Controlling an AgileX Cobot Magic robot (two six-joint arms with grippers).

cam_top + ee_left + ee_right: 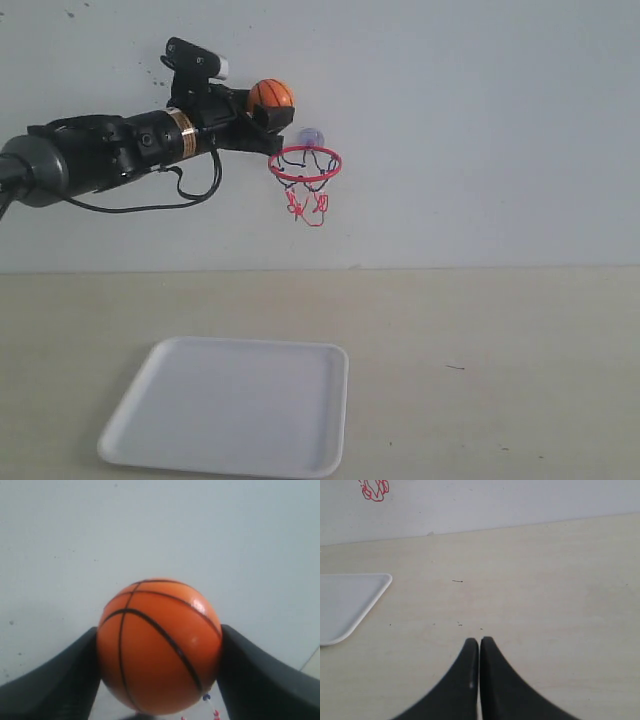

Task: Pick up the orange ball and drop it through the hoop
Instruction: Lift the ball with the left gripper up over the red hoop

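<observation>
White wall, pale table [500, 350]: nearly time to let go.
Left black pincer [268, 108] squeezes the small orange ball with black lines [270, 95] from both sides. Little red ring hoop with string net [305, 163] hangs close, at five o'clock from the ball, so this arm is nearer. Right pincer [479, 645] is pressed together, empty, down by the table.

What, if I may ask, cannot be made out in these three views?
Left wrist view: the orange ball, clamped in the left gripper, hides nearly all of the hoop; only net specks show at an edge.
Exterior view: the right gripper lies outside the frame; whether the ball is over the ring in depth cannot be judged.
Right wrist view: the frame edge cuts off the hoop's ring and part of the white tray.
</observation>
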